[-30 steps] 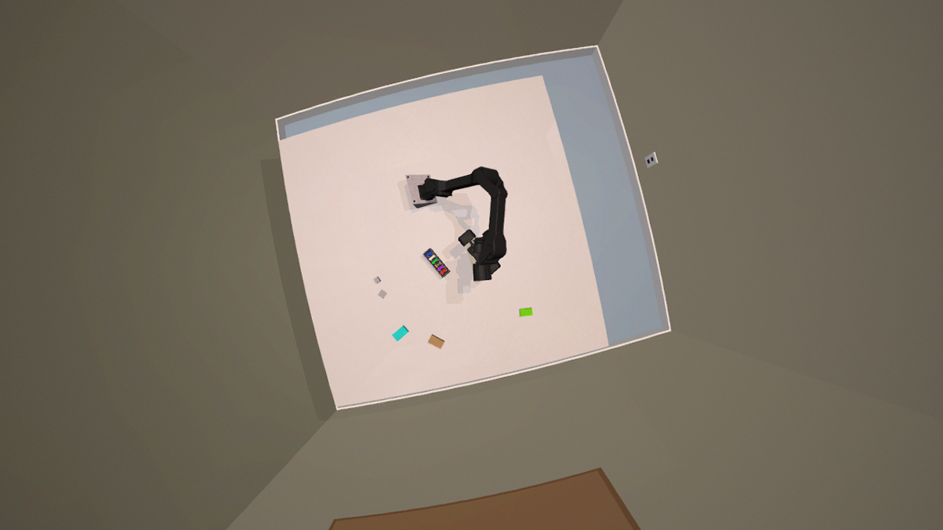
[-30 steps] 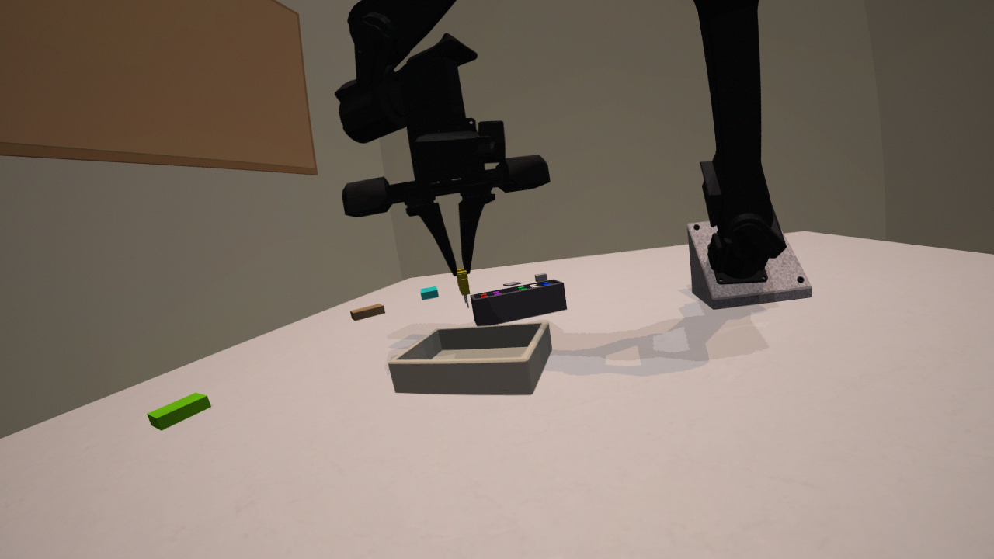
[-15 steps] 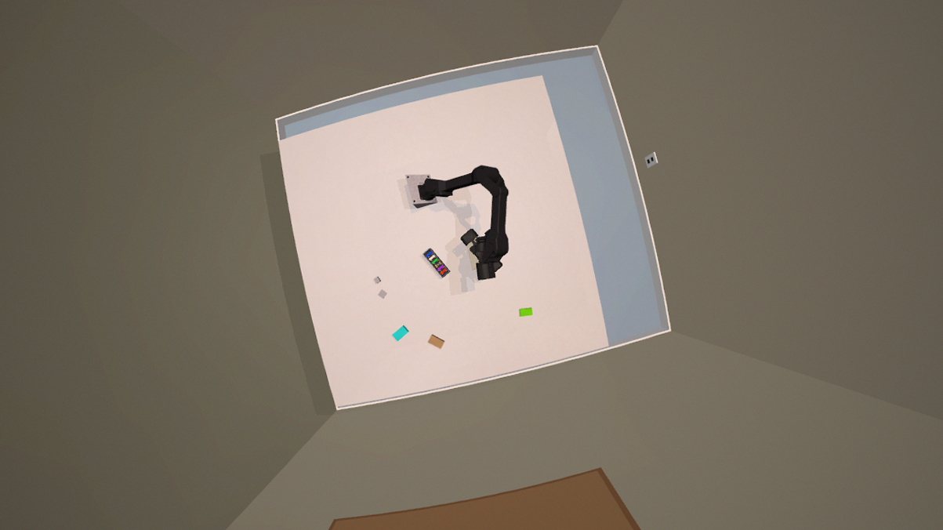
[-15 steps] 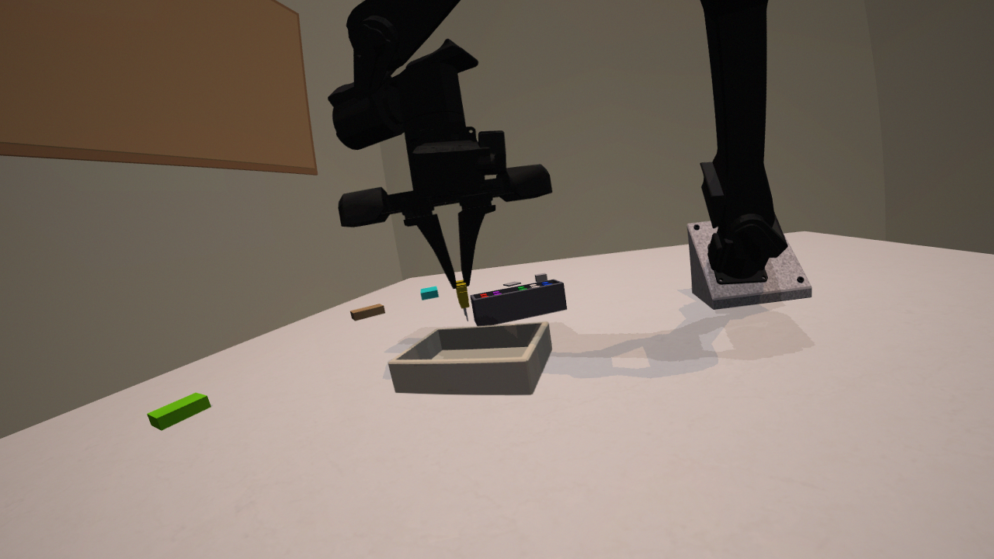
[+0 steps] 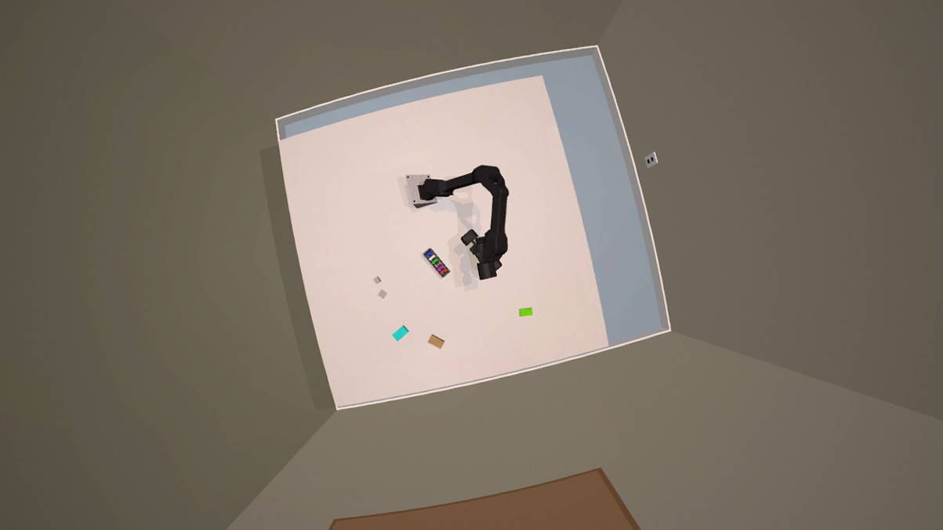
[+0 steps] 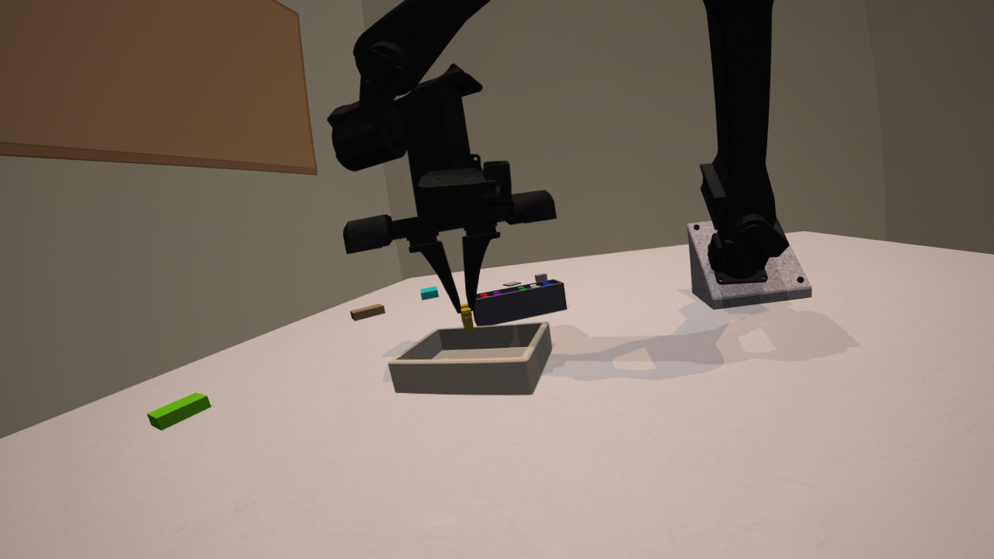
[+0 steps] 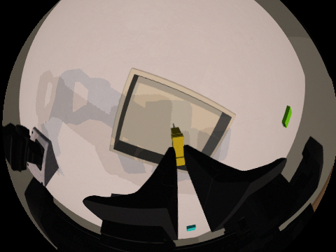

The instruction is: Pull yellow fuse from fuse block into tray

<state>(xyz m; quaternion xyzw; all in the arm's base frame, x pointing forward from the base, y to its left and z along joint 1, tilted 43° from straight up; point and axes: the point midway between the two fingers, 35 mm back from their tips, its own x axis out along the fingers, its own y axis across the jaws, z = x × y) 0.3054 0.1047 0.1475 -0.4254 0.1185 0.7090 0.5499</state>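
Observation:
My gripper is shut on the yellow fuse, which hangs upright from the fingertips. The beige tray is below; in the wrist view the fuse's lower end shows over the tray's inside, and in the exterior view it hangs at about the height of the far rim. In the top view the arm covers most of the tray and hides the fingertips. The black fuse block stands apart from the tray, with red, purple, green, white and blue fuses in it.
A lime block, a cyan block and a brown block lie on the table. Two small grey pieces lie beyond the fuse block. The arm's base stands on a grey wedge.

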